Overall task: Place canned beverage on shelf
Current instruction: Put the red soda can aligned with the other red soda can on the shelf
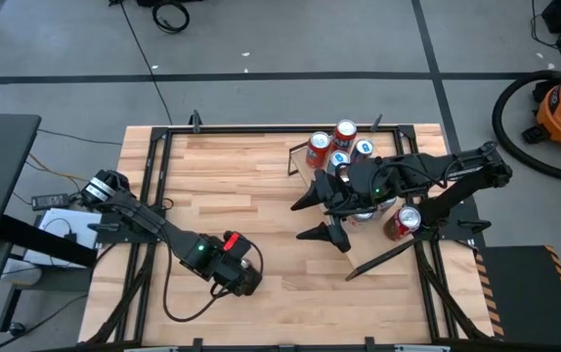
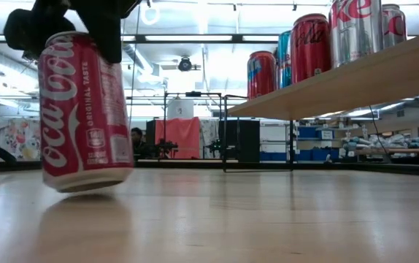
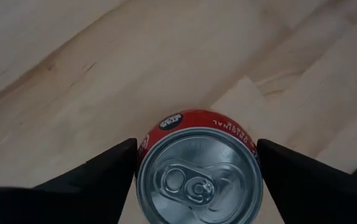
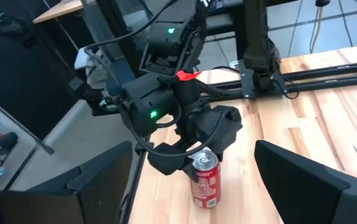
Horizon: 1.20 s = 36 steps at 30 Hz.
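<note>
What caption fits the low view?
Left gripper grips a tilted Coca-Cola can on the tabletop; the shelf holds more cans.

Can (image 3: pixel 198 167): glossy red printed wall, brushed silver metal lid. Desk (image 1: pixel 251 196): pale planked wood, smooth, faint sheen. Shelf (image 2: pixel 355 80): light wood board, matt. Left gripper (image 3: pixel 197 168): dark matt plastic.

My right arm hides the middle of the shelf (image 1: pixel 364 210) at the high view's centre right, and my left wrist picture's bottom edge crops the can (image 3: pixel 198 171).
</note>
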Available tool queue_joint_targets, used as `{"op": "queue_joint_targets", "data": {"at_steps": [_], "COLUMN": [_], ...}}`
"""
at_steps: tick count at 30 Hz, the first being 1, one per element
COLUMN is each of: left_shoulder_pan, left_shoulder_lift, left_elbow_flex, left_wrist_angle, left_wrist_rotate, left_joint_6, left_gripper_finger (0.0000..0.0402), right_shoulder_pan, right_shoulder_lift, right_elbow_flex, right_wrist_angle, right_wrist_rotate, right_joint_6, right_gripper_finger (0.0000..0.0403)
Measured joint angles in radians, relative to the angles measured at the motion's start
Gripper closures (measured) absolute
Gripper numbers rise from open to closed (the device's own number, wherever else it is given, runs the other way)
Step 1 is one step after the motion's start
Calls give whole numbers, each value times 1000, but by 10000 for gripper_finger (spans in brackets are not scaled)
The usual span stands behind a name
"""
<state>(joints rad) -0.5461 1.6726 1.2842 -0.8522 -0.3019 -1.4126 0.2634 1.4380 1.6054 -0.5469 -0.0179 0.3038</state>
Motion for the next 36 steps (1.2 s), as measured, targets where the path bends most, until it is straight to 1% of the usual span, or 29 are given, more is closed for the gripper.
{"op": "queue_joint_targets", "data": {"at_steps": [4,6,13,22,26,28,33,36], "left_shoulder_pan": [0,7,51,68,67,67,65,64], "left_shoulder_lift": [0,0,-13,-72,-74,-74,-74,-74], "left_elbow_flex": [0,0,0,0,1,1,1,1], "left_wrist_angle": [6,6,12,42,75,86,44,22], "left_wrist_rotate": [-5,-4,56,70,72,91,137,172], "left_joint_6": [35,58,236,504,598,637,786,840], "left_gripper_finger": [25,9,15,15,15,15,15,15], "right_shoulder_pan": [0,0,0,-1,-1,3,8,9], "right_shoulder_lift": [0,0,0,0,0,0,-1,-1], "right_elbow_flex": [0,0,0,0,0,-2,-3,-3], "right_wrist_angle": [0,0,0,-1,-1,0,-6,-6], "right_wrist_rotate": [-2,-2,19,50,66,84,103,107], "right_joint_6": [5,6,7,25,38,43,45,56], "right_gripper_finger": [55,55,55,55,55,55,55,55]}}
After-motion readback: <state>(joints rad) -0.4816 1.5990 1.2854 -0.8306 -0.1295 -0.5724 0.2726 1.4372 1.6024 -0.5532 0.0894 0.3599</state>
